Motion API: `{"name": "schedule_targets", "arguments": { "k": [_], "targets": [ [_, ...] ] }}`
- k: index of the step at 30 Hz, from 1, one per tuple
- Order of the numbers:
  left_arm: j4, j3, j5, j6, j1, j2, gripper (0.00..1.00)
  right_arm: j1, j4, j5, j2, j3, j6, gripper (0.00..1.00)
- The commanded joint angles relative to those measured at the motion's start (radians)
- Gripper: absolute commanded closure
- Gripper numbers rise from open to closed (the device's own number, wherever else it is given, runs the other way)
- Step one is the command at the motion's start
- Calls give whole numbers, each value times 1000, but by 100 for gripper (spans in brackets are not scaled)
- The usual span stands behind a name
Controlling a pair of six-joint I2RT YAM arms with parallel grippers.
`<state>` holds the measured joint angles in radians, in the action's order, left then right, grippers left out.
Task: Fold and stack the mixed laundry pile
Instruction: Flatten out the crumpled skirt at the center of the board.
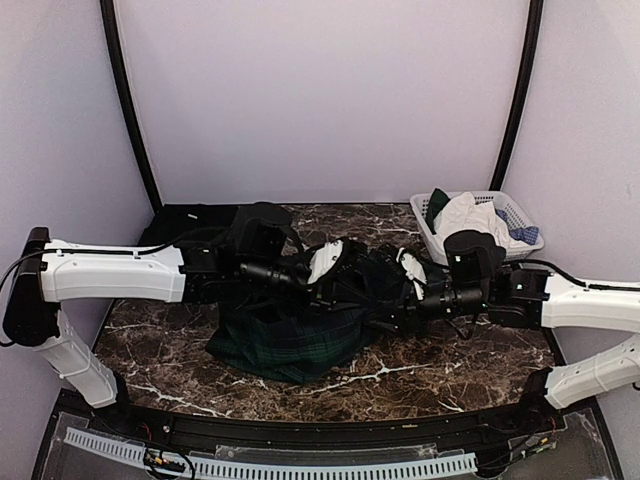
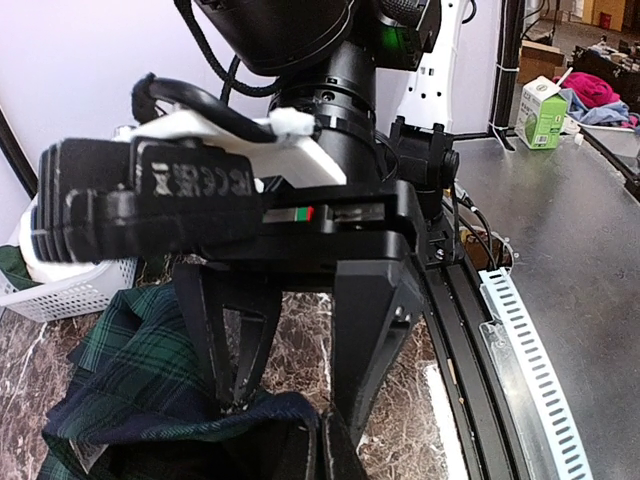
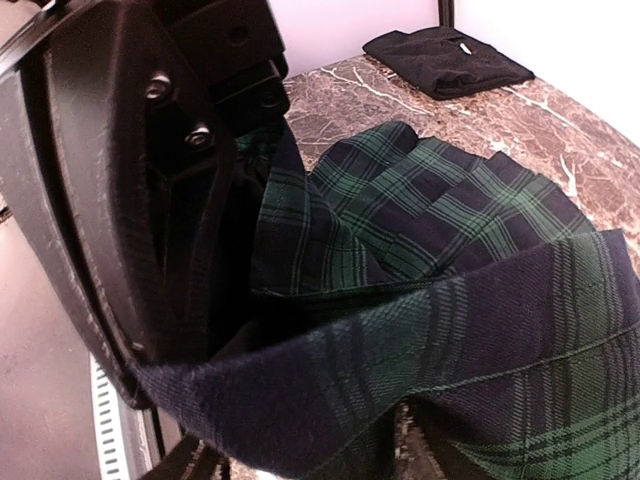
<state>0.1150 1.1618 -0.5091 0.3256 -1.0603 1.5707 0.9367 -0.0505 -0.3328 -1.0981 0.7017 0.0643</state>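
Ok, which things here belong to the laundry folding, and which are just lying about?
Job: green-and-navy tartan pleated skirt; plain black cloth piece; white garment; blue-checked garment.
Lying about: white slatted plastic basket; green-and-white carton on the side bench.

Overhead cam sits above and behind the arm bases, looking down toward the far edge, far enough back to catch the whole tabletop (image 1: 400,385). Left wrist cam is jammed right up behind the left fingers (image 2: 365,330), facing across to the right side, with the near edge running down its right. Right wrist cam is even tighter, the right fingers (image 3: 110,200) filling its left half, aimed at the far left corner. All three catch the plaid skirt (image 1: 290,345). Overhead and left wrist share the white basket (image 1: 522,218) at the far right corner. Overhead and right wrist share the black cloth (image 3: 445,60) at the far left corner.
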Motion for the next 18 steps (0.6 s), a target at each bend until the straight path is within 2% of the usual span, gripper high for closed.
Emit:
{"name": "schedule_targets", "arguments": {
  "k": [1,3,6,8,9,10,12,13,15,18],
  "targets": [
    [65,42,-40,12,-2,-4,97,20,46,-15,-18,48,-30,52],
    [67,40,-33,12,-1,-1,97,22,47,-14,-12,53,-27,60],
    [58,41,-17,5,-1,2,94,24,66,12,14,44,-26,79],
    [46,40,23,-34,10,-11,83,23,24,33,25,48,-30,91],
    [39,41,51,-87,20,-30,73,23,-4,41,30,51,-26,96],
    [22,39,58,-114,47,-46,69,24,-26,50,36,49,-19,100],
    [27,12,95,-202,87,-132,59,23,-43,63,65,25,7,100],
    [34,-19,121,-248,97,-158,50,24,-41,64,82,4,22,100],
    [5,-41,253,-290,109,-212,41,27,-36,62,114,-35,58,100],
    [-218,12,461,-335,121,-207,37,50,-22,73,141,-87,107,100]
  ]
}}
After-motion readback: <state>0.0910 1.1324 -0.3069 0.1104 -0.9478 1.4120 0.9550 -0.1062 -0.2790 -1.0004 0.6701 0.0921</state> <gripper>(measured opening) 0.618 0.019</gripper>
